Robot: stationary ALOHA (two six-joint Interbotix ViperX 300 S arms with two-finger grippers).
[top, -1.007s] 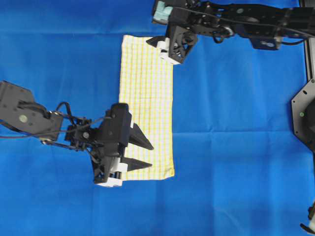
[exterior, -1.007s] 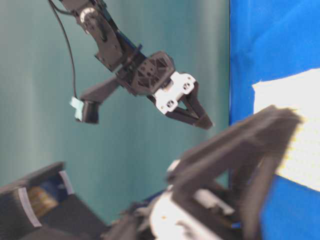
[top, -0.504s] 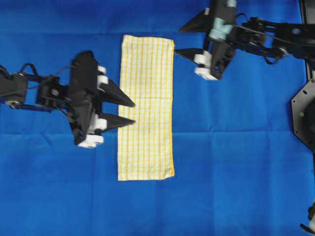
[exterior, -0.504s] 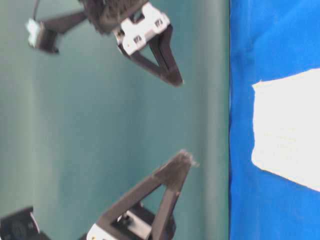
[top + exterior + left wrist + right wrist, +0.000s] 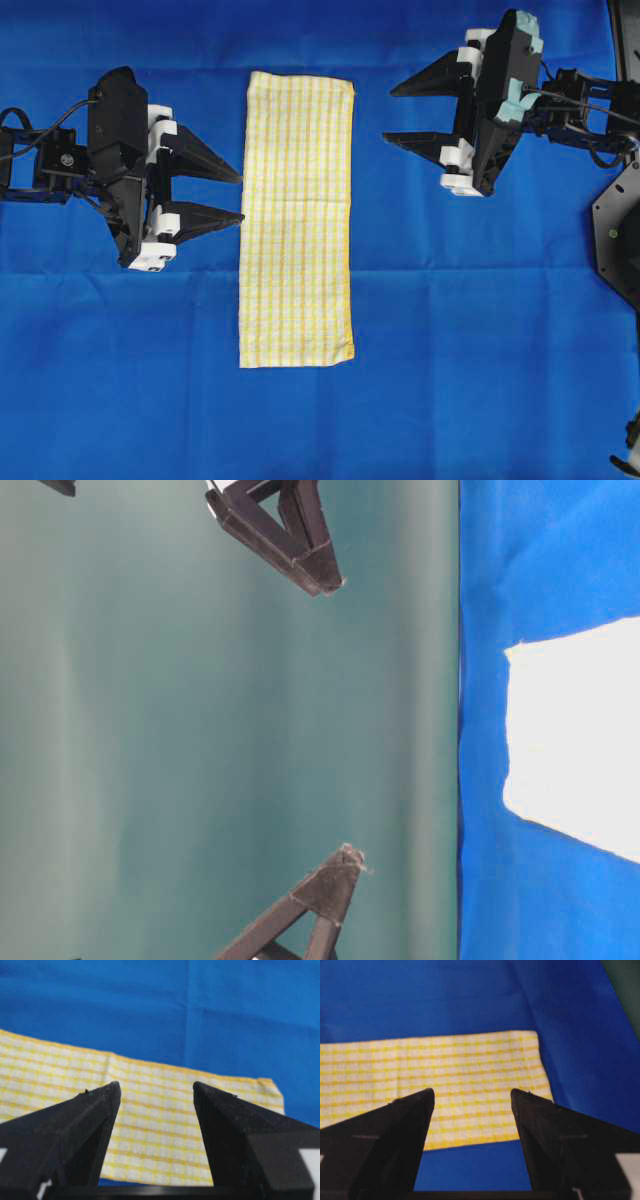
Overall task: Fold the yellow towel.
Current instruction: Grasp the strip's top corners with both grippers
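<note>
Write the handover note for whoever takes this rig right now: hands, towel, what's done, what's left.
Left hand: open, empty, at the left long edge of the yellow towel, pointing at it.
Right hand: open, empty, off the towel's right side near its far end, not touching it.
Yellow towel: lies flat as a long narrow strip on the blue cloth, nothing gripping it. It looks already narrowed lengthwise, but layers cannot be confirmed from these views.
Done: at most a lengthwise fold.
Left: probably grasp one short end and bring it over to the other, then release.
</note>
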